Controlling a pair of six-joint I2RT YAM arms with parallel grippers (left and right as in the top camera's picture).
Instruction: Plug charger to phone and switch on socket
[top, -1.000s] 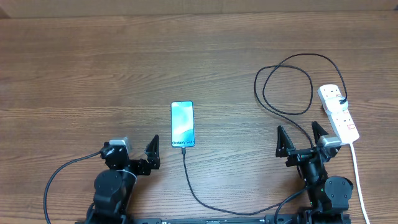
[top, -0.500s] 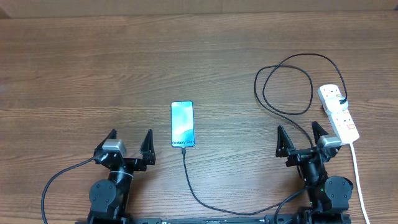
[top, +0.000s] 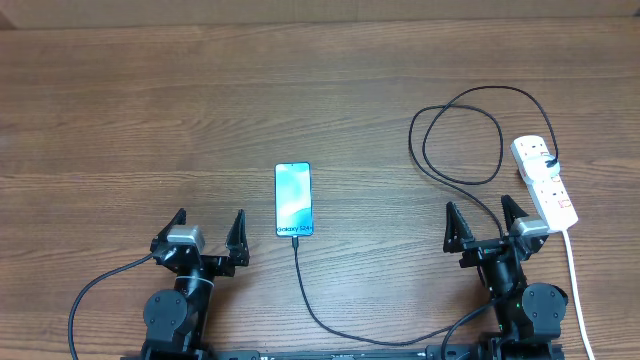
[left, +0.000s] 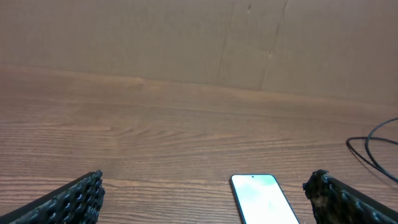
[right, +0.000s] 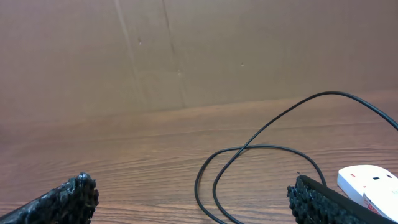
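The phone (top: 293, 199) lies mid-table with its blue screen lit and "Galaxy S24" at its near end; its top shows in the left wrist view (left: 261, 198). The black charger cable (top: 460, 140) loops at the right, runs along the front and its tip sits in the phone's near end (top: 295, 240). The cable's other end is at the white socket strip (top: 545, 181), also seen in the right wrist view (right: 372, 185). My left gripper (top: 208, 226) is open and empty, left of the phone. My right gripper (top: 482, 218) is open and empty, left of the strip.
The strip's white cord (top: 574, 280) runs down the right side toward the front edge. A brown cardboard wall (left: 199, 37) stands behind the table. The black cable loop (right: 249, 168) lies on the wood in front of my right gripper.
My left gripper rose a little, turned to face forward and came to rest. The right arm, phone and cable stayed put.
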